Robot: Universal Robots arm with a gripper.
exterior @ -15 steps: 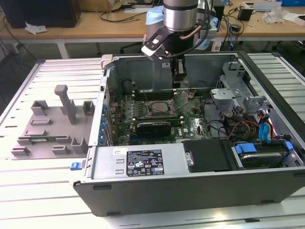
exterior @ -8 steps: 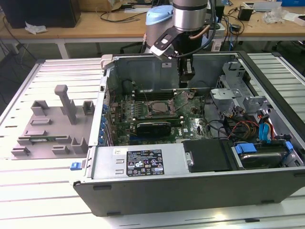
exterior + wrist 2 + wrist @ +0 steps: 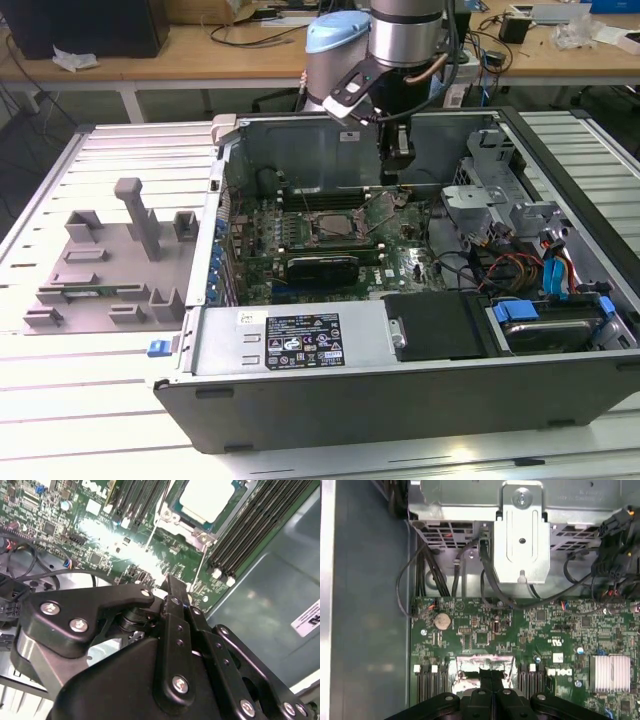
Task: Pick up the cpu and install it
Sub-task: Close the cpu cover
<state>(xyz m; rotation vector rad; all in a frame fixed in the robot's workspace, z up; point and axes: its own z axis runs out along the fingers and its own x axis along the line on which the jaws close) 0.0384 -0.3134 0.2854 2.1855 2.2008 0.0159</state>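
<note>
The open computer case (image 3: 300,345) lies on the white slatted worktop (image 3: 80,400), with its green motherboard (image 3: 400,262) facing up. The cpu (image 3: 207,497) sits flat in the socket (image 3: 335,225); in the second wrist view its pale silvery top shows inside the metal frame, between banks of dark memory slots (image 3: 240,540).

The claw (image 3: 394,176) hangs over the motherboard on the far side of the case, just to the exterior view's right of the socket and clear of the cpu. In both wrist views its black fingers (image 3: 172,600) are together with nothing between them, and their tips (image 3: 492,675) cross in front of the socket's shiny frame.

A long black expansion card (image 3: 320,268) lies on the near side of the socket. A grey moulded fixture (image 3: 110,260) stands on the worktop to the exterior view's left of the case
</note>
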